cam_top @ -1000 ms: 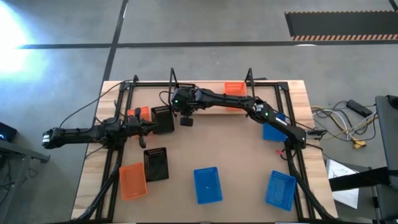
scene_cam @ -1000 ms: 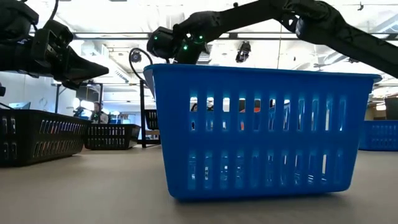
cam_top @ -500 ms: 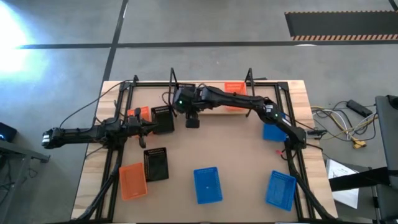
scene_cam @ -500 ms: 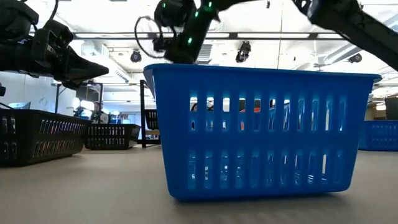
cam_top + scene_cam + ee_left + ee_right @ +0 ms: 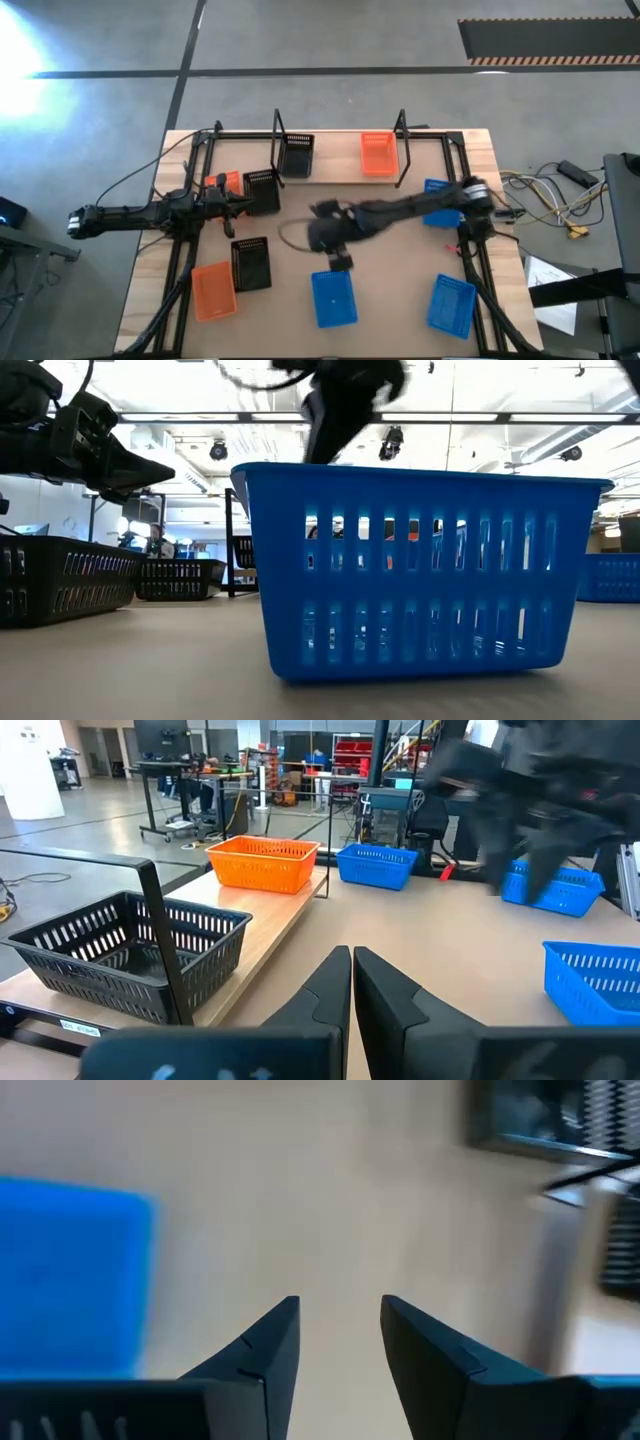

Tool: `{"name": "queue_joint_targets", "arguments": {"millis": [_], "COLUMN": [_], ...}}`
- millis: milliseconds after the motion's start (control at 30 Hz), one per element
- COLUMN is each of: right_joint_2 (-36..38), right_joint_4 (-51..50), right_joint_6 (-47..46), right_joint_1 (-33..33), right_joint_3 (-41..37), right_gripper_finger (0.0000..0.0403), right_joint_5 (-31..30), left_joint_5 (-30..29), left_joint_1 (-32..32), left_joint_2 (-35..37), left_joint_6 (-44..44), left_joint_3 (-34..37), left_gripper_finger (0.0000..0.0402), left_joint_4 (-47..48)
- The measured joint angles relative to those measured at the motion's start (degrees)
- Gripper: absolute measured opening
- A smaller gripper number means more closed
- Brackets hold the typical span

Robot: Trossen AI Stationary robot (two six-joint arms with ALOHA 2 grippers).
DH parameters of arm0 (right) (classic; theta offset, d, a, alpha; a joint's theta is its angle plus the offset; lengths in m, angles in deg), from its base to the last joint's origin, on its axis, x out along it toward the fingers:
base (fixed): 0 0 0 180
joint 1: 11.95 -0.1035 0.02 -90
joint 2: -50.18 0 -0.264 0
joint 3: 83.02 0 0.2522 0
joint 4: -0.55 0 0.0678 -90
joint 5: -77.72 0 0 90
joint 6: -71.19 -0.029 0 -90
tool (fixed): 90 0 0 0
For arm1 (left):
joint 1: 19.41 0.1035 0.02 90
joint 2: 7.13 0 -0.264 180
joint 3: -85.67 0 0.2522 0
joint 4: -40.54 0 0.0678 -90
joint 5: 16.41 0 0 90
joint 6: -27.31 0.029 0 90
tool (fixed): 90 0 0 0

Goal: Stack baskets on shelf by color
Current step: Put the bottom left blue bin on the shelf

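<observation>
Just below our right gripper (image 5: 341, 262) sat a blue basket (image 5: 333, 298). Our fingers were open and held nothing. We thought it best to come down straight over one wall, then squeeze gently.

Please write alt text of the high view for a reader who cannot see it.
The right gripper hangs over the table middle, just above a blue basket, while the left gripper waits at the left beside a black basket. On the shelf stand one black basket and one orange basket.
</observation>
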Motion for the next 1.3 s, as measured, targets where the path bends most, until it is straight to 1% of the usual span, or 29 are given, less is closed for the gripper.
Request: {"name": "queue_joint_targets", "arguments": {"millis": [167,333,433,533,600,667,733,833,1000,1167,1300], "right_joint_2": [11.14,18.93,21.77,22.88,22.87,22.66,21.96,19.77,14.34,7.15,2.30], "right_joint_4": [13.08,22.68,25.46,26.81,28.23,32.66,39.71,45.85,45.87,40.34,29.29], "right_joint_6": [-7.17,-12.70,-15.57,-18.05,-17.63,-18.81,-21.09,-21.33,-20.46,-20.58,-20.88], "right_joint_1": [-8.05,-15.49,-18.85,-21.41,-22.62,-23.46,-23.77,-24.16,-25.01,-25.01,-24.88], "right_joint_3": [-16.96,-28.40,-32.65,-35.22,-36.28,-37.67,-38.97,-39.53,-34.65,-27.13,-20.31], "right_gripper_finger": [0.0134,0.0134,0.0134,0.0134,0.0134,0.0134,0.0134,0.0134,0.0134,0.0134,0.0134], "right_joint_5": [-0.03,0.05,0.87,5.01,6.86,7.09,7.06,6.99,4.84,3.52,-2.70], "left_joint_5": [0.00,0.00,0.00,0.00,0.00,0.00,0.00,0.00,0.00,0.00,0.00], "left_joint_1": [-0.01,0.00,-0.01,0.01,-0.01,-0.01,-0.01,-0.01,-0.01,0.01,0.01], "left_joint_2": [-0.05,-0.05,-0.05,-0.05,-0.05,-0.05,-0.05,-0.10,-0.24,-0.49,-0.42], "left_joint_6": [0.02,0.01,0.01,0.02,0.00,0.00,0.01,0.02,0.02,0.01,0.00], "left_joint_3": [0.00,0.00,0.00,0.00,0.00,0.00,0.00,0.00,0.00,0.00,0.00], "left_gripper_finger": [0.0000,0.0000,0.0000,0.0000,0.0000,0.0000,0.0000,0.0000,0.0000,0.0000,0.0000], "left_joint_4": [0.00,0.00,0.00,0.00,0.00,0.00,0.00,0.00,-0.02,-0.01,-0.02]}}
